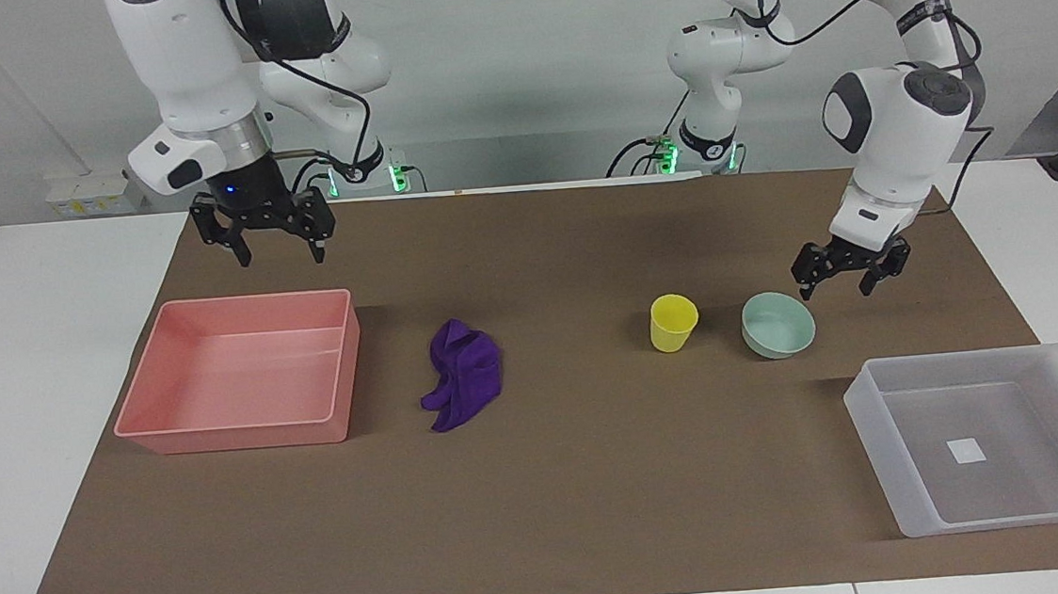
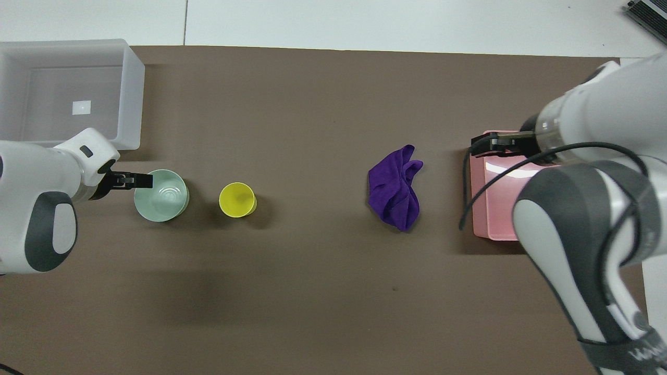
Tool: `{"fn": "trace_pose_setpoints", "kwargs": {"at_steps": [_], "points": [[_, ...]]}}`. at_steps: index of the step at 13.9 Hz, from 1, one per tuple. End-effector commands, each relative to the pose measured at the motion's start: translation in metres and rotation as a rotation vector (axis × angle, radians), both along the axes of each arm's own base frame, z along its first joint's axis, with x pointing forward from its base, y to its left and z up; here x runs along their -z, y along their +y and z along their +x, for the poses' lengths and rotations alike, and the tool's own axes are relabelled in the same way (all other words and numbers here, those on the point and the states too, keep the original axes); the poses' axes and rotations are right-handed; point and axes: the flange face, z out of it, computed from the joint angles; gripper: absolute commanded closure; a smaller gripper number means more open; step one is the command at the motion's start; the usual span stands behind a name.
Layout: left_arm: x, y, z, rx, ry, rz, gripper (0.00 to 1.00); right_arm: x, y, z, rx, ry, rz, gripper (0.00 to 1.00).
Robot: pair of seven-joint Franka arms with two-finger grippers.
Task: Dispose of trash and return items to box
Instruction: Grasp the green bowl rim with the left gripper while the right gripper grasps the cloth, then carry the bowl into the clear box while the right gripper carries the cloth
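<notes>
Status: nothing is sorted yet; 3 placements are remaining.

- Purple rag point(image 1: 462, 372): lying crumpled on the brown mat, beside the pink tray point(image 1: 167, 377), touching nothing else.
- Yellow cup point(image 1: 674, 321): standing upright on the mat, just beside the mint-green bowl point(image 1: 778, 325), both outside the translucent box point(image 1: 880, 444).
- Box: sitting empty at the left arm's end of the table.
- Left gripper point(image 1: 837, 278): hanging just above the bowl's rim, fingers spread wide, holding nothing.
- Right gripper point(image 1: 279, 242): hovering over the tray's edge nearer the rag, fingers spread wide, carrying nothing.
- Markings: 1 blank white square label point(image 1: 965, 451) on the box floor; no readable writing is showing on it.
</notes>
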Motion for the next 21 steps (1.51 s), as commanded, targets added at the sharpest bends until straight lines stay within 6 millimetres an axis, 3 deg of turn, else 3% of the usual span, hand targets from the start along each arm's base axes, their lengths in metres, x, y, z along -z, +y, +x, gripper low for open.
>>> {"fn": "trace_pose_setpoints", "kwargs": {"at_steps": [1, 2, 3, 4, 5, 6, 9, 12, 14, 15, 17, 20, 21], "points": [[0.036, -0.014, -0.007, 0.004, 0.002, -0.010, 0.00, 0.052, 0.031, 0.012, 0.003, -0.003, 0.037, 0.00], [0.045, -0.017, -0.012, 0.009, -0.011, -0.011, 0.00, 0.073, 0.041, 0.014, -0.008, -0.007, 0.038, 0.00], [0.051, -0.016, -0.016, 0.009, -0.011, -0.011, 0.15, 0.096, 0.051, 0.017, -0.022, -0.012, 0.038, 0.00], [0.052, -0.016, -0.017, 0.009, -0.003, -0.011, 0.44, 0.114, 0.058, 0.017, -0.030, -0.012, 0.041, 0.00], [0.052, -0.014, -0.018, 0.010, 0.003, -0.009, 0.83, 0.130, 0.066, 0.015, -0.039, -0.010, 0.043, 0.00], [0.053, -0.013, -0.018, 0.010, 0.008, -0.009, 1.00, 0.146, 0.072, 0.011, -0.050, -0.003, 0.041, 0.00], [0.043, -0.009, -0.018, 0.013, 0.020, -0.006, 1.00, 0.191, 0.092, -0.002, -0.072, 0.001, 0.053, 0.00], [0.003, -0.006, -0.006, 0.012, 0.027, -0.002, 1.00, 0.219, 0.102, -0.010, -0.087, 0.002, 0.052, 0.00], [-0.031, 0.001, 0.011, 0.012, 0.033, -0.001, 1.00, 0.230, 0.098, -0.017, -0.100, 0.019, 0.046, 0.00], [-0.044, 0.010, 0.019, 0.007, 0.026, 0.000, 1.00, 0.233, 0.097, -0.020, -0.109, 0.026, 0.042, 0.11], [-0.059, 0.021, 0.037, 0.026, -0.021, 0.003, 1.00, 0.236, 0.097, -0.022, -0.099, 0.041, 0.041, 1.00], [-0.068, 0.037, 0.082, 0.008, -0.059, 0.002, 1.00, 0.227, 0.106, -0.022, -0.039, 0.033, 0.056, 1.00], [-0.071, 0.053, 0.097, -0.008, -0.073, 0.004, 1.00, 0.221, 0.107, -0.021, -0.034, 0.032, 0.062, 1.00]]}}
